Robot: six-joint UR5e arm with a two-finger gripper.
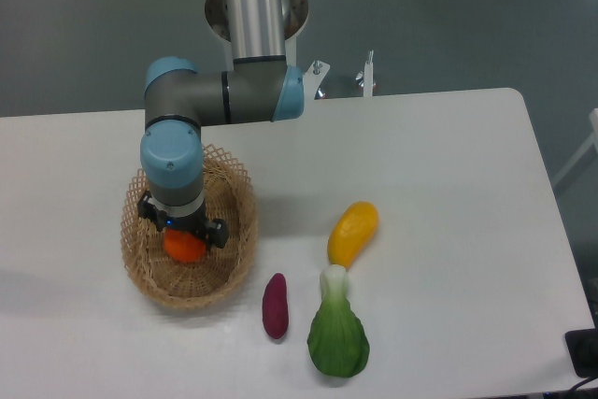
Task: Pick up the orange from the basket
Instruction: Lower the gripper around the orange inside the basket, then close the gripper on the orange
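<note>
The orange [186, 248] lies inside the tan wicker basket [238, 240] at the table's left. My gripper [183, 228] points straight down into the basket, directly over the orange, and hides the fruit's upper part. Its black fingers [217, 232] stand on either side of the orange, wider apart than the fruit, so the gripper looks open. Whether the pads touch the orange is hidden by the wrist.
Right of the basket lie an elongated yellow-orange fruit [353, 232], a purple sweet potato [275, 305] and a green bok choy [337, 331]. The arm's base [254, 7] rises behind the table's far edge.
</note>
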